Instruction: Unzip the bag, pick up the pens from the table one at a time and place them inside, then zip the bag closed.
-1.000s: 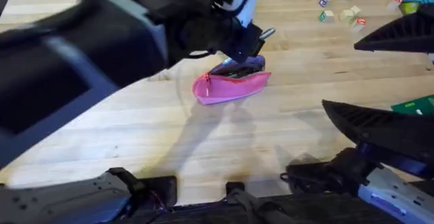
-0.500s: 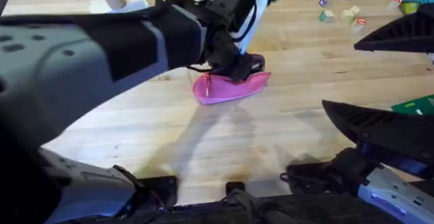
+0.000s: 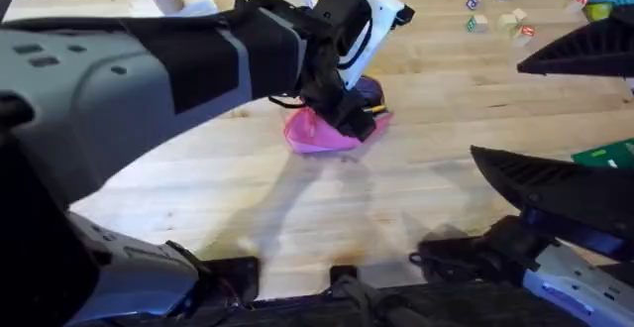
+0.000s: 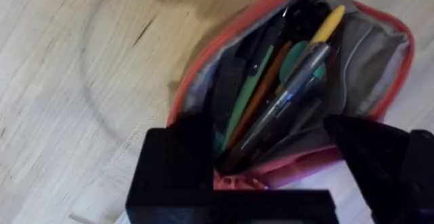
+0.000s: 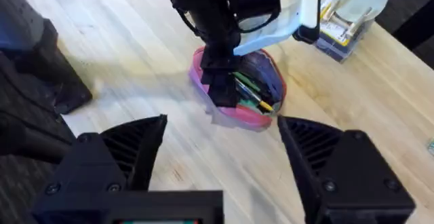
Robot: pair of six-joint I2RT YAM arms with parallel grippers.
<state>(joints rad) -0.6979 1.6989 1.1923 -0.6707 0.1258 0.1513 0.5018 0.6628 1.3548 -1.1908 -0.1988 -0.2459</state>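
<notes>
Pink fabric is what we are logging first: the bag [image 3: 332, 134] is lying unzipped near the middle of the wooden surface [image 3: 297, 218], its mouth gaping with pens [image 4: 271, 105] packed lengthwise inside. We are seeing the left tool [image 4: 271, 166] spread wide and pressing down over the bag's near rim, one finger at either side of the opening. The right tool [image 5: 220, 153] is hanging released, well apart from the bag. Bare planks are surrounding the bag on all sides; small blocks [image 3: 500, 15] are sitting near the far edge.
</notes>
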